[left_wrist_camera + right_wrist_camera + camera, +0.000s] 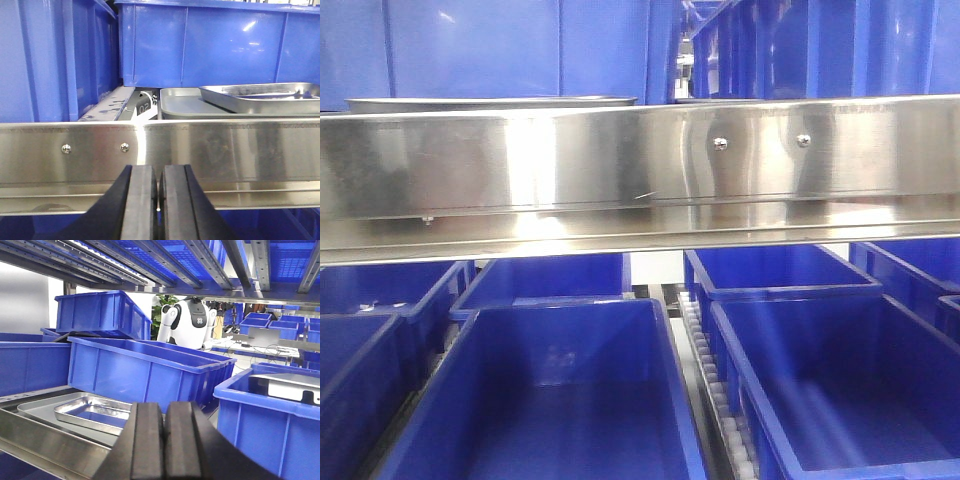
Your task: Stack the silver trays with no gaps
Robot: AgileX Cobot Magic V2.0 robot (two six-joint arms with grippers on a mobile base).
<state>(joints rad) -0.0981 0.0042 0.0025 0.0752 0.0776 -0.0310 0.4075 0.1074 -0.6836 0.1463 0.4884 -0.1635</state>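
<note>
Two silver trays lie on the shelf behind the steel rail. The wide lower tray (177,104) (35,409) lies flat. A shiny upper tray (265,97) (92,412) rests in it, turned askew, with its rim raised above the lower one. Only a thin tray rim (490,101) shows in the front view. My left gripper (159,172) is shut and empty, on the near side of the rail and left of the trays. My right gripper (164,407) is shut and empty too, to the right of the trays and short of them.
A long steel rail (640,160) (215,150) with screws crosses in front of the shelf. Deep blue crates (210,45) (145,370) stand behind and beside the trays, and more crates (570,400) sit below. A shelf grid (200,260) runs overhead.
</note>
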